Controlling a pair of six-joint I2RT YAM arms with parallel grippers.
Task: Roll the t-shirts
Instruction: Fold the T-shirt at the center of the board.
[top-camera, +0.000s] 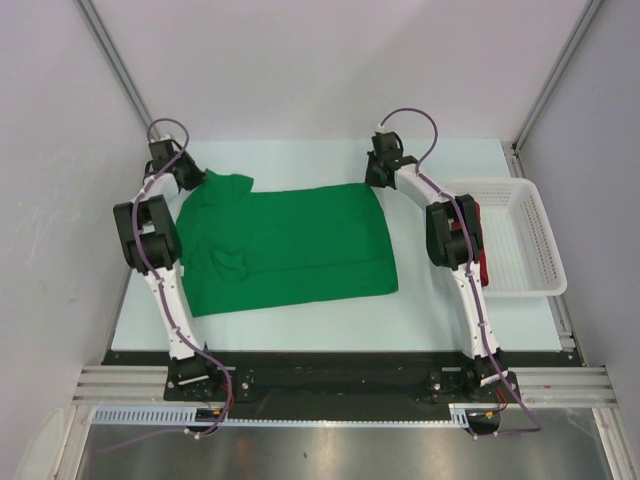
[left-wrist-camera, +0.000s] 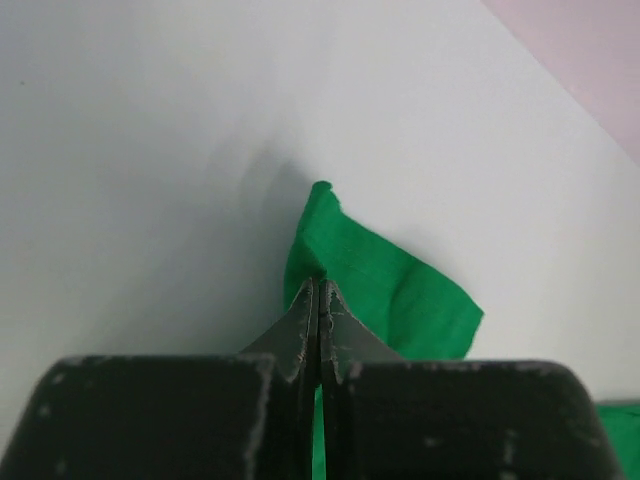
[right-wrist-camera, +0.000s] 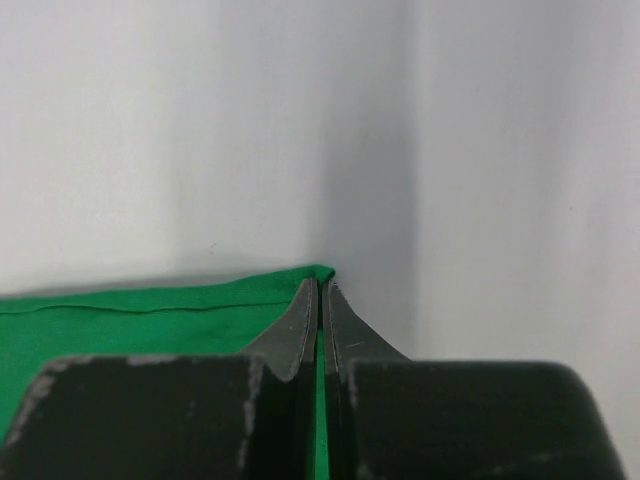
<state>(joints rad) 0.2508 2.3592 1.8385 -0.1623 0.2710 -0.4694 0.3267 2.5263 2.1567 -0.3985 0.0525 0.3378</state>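
The green t-shirt (top-camera: 300, 245) lies spread flat across the table's middle. My left gripper (top-camera: 200, 180) is at its far left corner, and the left wrist view shows that gripper (left-wrist-camera: 320, 285) shut on a raised fold of the green cloth (left-wrist-camera: 390, 290). My right gripper (top-camera: 378, 182) is at the far right corner. In the right wrist view it (right-wrist-camera: 321, 285) is shut on the hemmed edge of the green shirt (right-wrist-camera: 150, 315), with cloth showing between the jaws. A bit of the red t-shirt (top-camera: 485, 272) shows behind the right arm, at the basket's near left.
A white mesh basket (top-camera: 525, 240) stands at the table's right edge, beside the right arm. Grey walls close in the table at the back and both sides. Pale tabletop (top-camera: 300, 315) lies between the shirt and the arm bases.
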